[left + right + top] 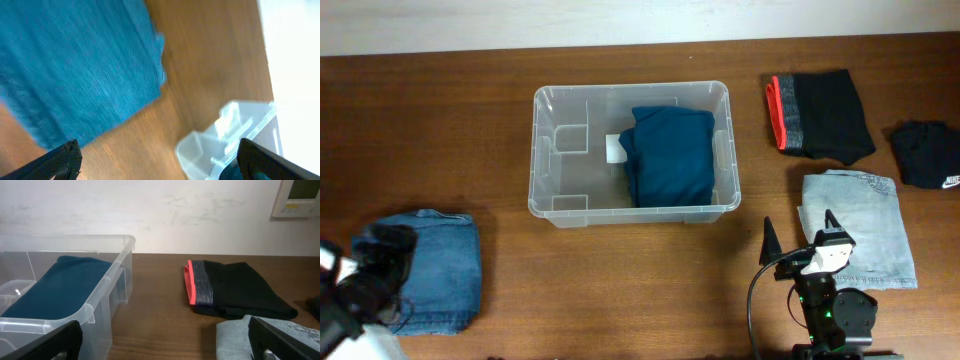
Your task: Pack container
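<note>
**A:** Where's the container (578,170)?

**B:** Middle of the bench (470,120), nearer the far edge than the near one. Clear walls, no lid in sight.

**A:** Anything in it?

**B:** One folded teal garment (670,155), lying in the right half. The left half is bare.

**A:** And outside?

**B:** Four pieces, all on the bench:
- Folded blue denim (440,270) by the near left corner.
- Pale jeans (855,230) toward the near right.
- A black piece with a red band (820,115) beyond those, toward the far edge.
- A small black item with a white logo (927,153) at the right edge.

**A:** The arms?

**B:** Left gripper (160,160) hangs over the edge of the blue denim, jaws wide apart, nothing between them. Right gripper (800,232) sits by the near edge, just beside the pale jeans, jaws also apart and empty.

**A:** Progress?

**B:** Early, I'd judge. One piece packed, four apparently to go, neither arm gripping anything. The blue denim looks the likeliest next pick, but that's only a guess.
</note>
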You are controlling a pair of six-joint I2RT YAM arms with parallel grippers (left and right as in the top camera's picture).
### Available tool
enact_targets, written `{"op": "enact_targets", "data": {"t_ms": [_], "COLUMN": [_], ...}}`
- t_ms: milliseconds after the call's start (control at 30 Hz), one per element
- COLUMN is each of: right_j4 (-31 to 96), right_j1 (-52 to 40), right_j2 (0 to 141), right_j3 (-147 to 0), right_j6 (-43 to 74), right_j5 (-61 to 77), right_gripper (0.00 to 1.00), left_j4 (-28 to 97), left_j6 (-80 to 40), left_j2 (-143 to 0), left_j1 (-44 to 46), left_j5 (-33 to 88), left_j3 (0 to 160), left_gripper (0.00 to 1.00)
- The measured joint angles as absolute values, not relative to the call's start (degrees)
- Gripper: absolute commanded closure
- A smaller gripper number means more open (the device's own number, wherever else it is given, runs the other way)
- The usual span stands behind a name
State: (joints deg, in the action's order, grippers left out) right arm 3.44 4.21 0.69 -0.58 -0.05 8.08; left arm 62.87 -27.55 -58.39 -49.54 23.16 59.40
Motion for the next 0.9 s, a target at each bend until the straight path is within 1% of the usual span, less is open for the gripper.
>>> {"op": "enact_targets", "data": {"t_ms": [167, 367, 533, 767, 800, 900], "right_j4": [3.44, 3.42, 3.42, 3.42, 3.42, 3.44], "right_j1": [4.21, 4.21, 4.21, 4.21, 4.21, 4.21], "right_j2": [0.69, 0.69, 0.69, 0.69, 0.69, 0.69], "right_j3": [-0.58, -0.58, -0.58, -0.58, -0.58, -0.58], "right_j6": [-0.03, -0.08, -0.05, -0.08, -0.08, -0.03], "right_j5": [8.08, 8.08, 8.08, 8.08, 8.08, 8.08], "right_gripper": [0.01, 0.01, 0.01, 0.01, 0.01, 0.01], "left_j4": [57.06, 53.47, 57.01, 57.49, 57.56, 57.65], "left_j6": [-26.39, -25.67, -25.71, -25.71, -25.71, -25.82], "left_j2": [-59.81, -59.81, -59.81, -59.79, -59.79, -59.83], "left_j1": [-49.54, -50.04, -53.84, -60.64, -61.17, -61.6], "left_j5": [27.31, 28.64, 24.08, 16.69, 15.53, 12.95], "left_j3": [51.09, 45.15, 44.1, 44.1, 44.07, 44.07], "left_gripper": [0.01, 0.01, 0.01, 0.01, 0.07, 0.48]}}
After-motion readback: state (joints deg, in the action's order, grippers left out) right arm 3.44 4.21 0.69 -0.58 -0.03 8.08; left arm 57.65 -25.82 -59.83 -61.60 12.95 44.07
